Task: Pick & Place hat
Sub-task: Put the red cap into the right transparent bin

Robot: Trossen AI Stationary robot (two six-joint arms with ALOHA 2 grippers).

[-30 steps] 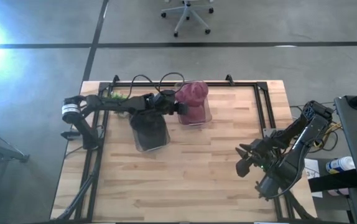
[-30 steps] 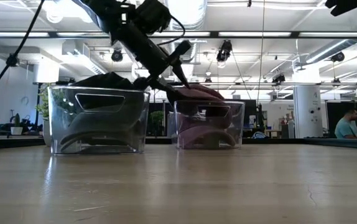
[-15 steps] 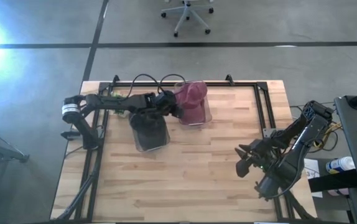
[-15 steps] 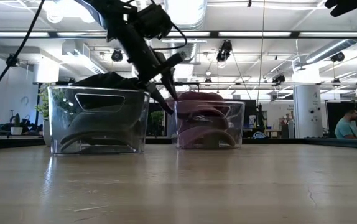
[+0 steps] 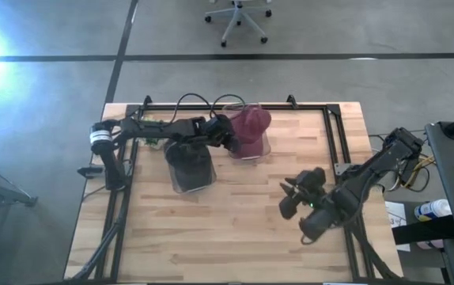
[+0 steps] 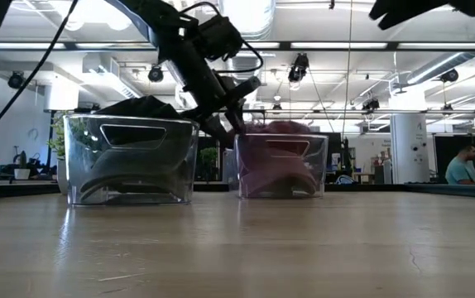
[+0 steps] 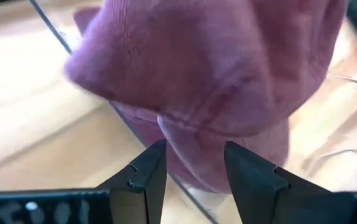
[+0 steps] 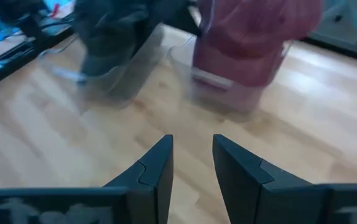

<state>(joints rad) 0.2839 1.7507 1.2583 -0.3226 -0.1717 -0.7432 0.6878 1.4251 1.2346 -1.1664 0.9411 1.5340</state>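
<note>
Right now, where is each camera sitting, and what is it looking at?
High view: above the table, looking straight down; both arms show, left gripper at the maroon hat, right gripper over bare wood.
Low view: at tabletop height, looking across; the left arm reaches down to the clear bins.
Left wrist view: past its own open fingers at the hat.
Right wrist view: past its own open fingers toward both bins.
All four views share the maroon hat.
</note>
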